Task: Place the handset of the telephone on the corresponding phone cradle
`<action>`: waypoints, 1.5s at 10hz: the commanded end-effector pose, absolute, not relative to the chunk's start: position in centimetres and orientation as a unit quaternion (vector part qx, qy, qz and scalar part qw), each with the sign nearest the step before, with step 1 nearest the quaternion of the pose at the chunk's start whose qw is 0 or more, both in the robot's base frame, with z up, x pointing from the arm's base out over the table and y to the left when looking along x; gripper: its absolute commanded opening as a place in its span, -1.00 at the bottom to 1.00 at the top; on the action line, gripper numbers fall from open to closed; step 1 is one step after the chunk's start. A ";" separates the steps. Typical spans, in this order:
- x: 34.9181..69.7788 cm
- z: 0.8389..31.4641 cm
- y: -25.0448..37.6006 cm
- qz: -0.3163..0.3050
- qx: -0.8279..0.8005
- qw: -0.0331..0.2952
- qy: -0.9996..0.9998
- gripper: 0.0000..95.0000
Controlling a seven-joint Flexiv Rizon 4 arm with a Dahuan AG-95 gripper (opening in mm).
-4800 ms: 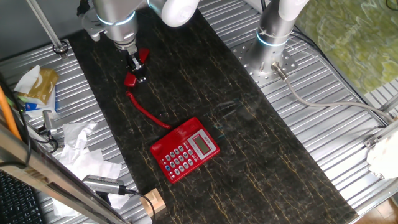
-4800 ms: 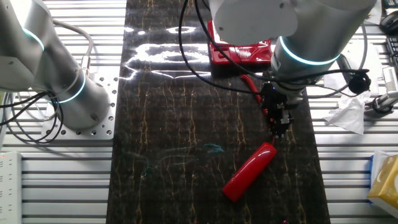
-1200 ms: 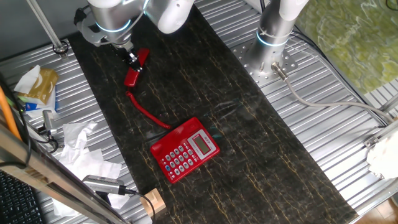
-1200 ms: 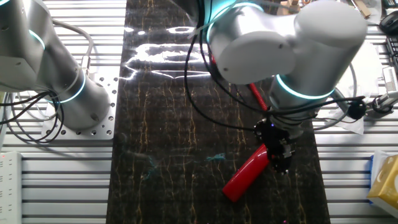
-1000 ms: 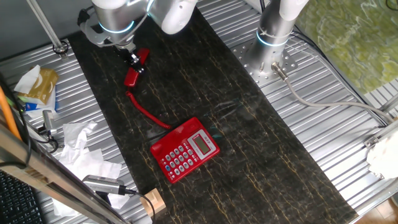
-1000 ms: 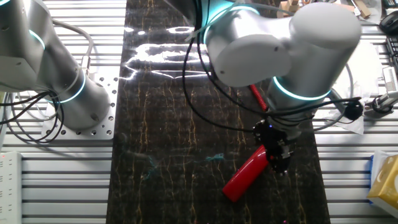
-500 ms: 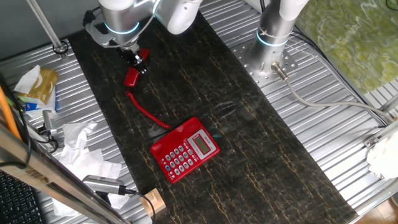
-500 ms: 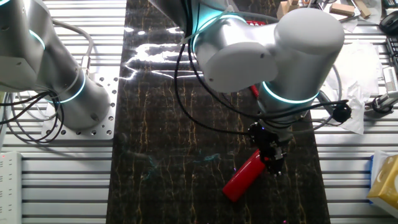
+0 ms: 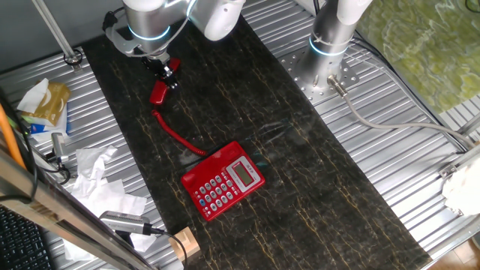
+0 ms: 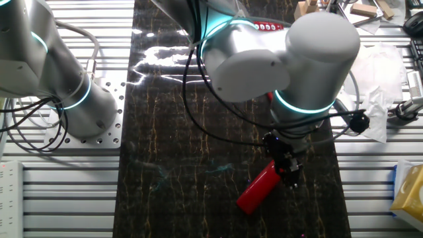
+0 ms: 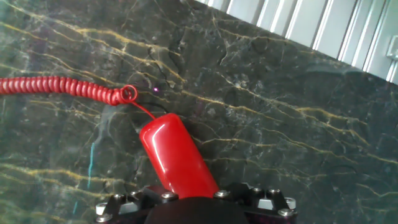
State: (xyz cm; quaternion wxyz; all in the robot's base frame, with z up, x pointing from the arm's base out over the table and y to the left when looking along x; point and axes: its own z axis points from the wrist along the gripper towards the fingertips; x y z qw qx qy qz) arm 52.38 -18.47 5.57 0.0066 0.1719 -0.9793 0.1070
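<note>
The red handset lies flat on the dark marble mat at the far left, its coiled cord running to the telephone. The phone cradle is the bare red strip beside the keypad. My gripper is low over the handset's middle, jaws either side of it and open. In the other fixed view the gripper covers the upper end of the handset. In the hand view the handset runs up from between my fingers, with the cord at the left.
A second arm's base stands at the mat's right edge. Crumpled paper and packaging lie left of the mat, and a small wooden block sits near the front. Ribbed metal table surrounds the mat.
My arm has swung round above the handset and the gripper has sunk a little lower onto it. The handset, cord and telephone have stayed put.
</note>
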 end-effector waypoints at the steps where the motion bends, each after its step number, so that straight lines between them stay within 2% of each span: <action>1: 52.3 5.3 -18.7 0.104 0.174 0.003 -0.979 0.60; 15: 50.8 3.2 -19.3 0.088 0.165 -0.012 -0.982 0.60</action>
